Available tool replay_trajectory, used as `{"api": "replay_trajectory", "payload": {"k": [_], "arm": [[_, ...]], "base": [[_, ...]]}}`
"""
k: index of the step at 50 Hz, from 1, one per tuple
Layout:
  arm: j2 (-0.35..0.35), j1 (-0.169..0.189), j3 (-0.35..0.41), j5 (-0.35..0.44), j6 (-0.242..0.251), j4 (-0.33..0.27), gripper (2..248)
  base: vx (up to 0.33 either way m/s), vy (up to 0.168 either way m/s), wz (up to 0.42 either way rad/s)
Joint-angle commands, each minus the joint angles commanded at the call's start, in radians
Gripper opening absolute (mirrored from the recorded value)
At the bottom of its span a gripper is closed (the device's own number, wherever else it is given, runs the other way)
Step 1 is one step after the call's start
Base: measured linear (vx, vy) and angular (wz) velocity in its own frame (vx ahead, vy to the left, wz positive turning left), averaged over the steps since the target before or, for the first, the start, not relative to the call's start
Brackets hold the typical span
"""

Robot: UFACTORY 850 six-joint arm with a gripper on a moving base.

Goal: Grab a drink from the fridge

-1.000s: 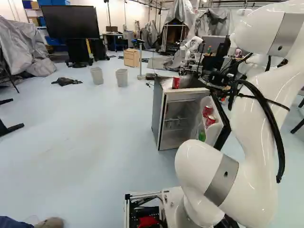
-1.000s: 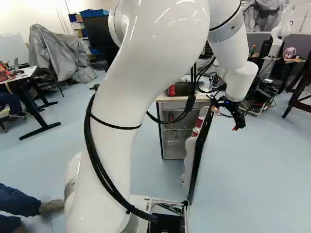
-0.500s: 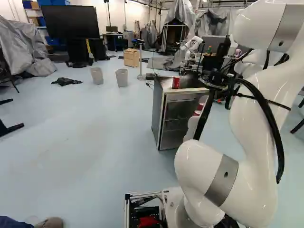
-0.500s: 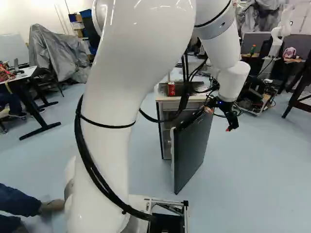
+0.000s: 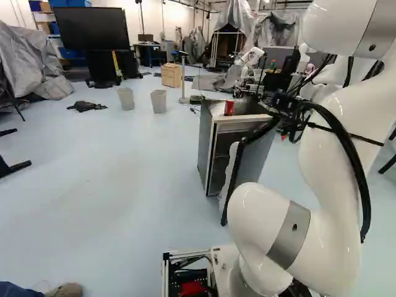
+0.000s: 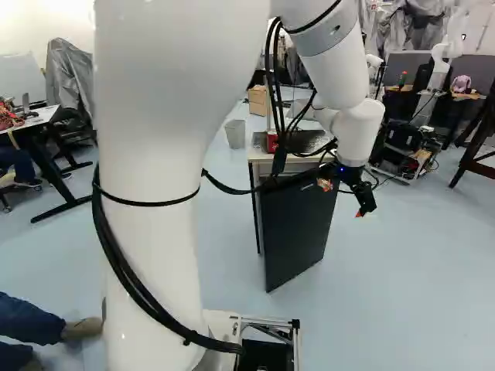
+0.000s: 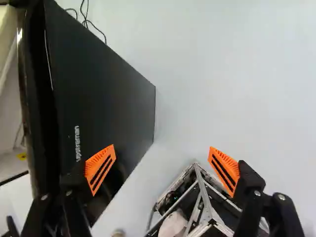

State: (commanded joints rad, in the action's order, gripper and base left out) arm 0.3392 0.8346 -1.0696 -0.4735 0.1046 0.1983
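Fridge door [image 6: 295, 232] swung further closed; claw [image 6: 365, 211] wide open beside it

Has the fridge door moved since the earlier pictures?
Yes: in the left base view, the door has swung toward closed against the unmoved cabinet, its free edge coming across the cabinet's front. It is still open.

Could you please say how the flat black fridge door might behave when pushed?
The flat black fridge door looks stiff, with straight edges. Standing ajar from the grey-sided fridge, it would likely swing. Its smooth face may feel slippery.
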Motion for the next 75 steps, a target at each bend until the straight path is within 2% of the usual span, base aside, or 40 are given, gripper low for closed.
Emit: {"api": "replay_trajectory", "payload": {"k": [9, 22, 37, 55, 75], "arm": [[-0.038, -0.004, 0.052, 0.011, 0.000, -0.094, 247], [-0.057, -0.012, 0.115, 0.039, 0.000, -0.231, 247], [-0.068, -0.024, 0.183, 0.160, 0.000, -0.360, 247], [-0.081, -0.041, 0.259, 0.345, 0.000, -0.424, 247], [-0.082, -0.079, 0.325, 0.556, 0.000, -0.455, 247]], "base": [[0.000, 0.000, 0.000], [0.000, 0.000, 0.000], [0.000, 0.000, 0.000], [0.000, 0.000, 0.000], [0.000, 0.000, 0.000]]}}
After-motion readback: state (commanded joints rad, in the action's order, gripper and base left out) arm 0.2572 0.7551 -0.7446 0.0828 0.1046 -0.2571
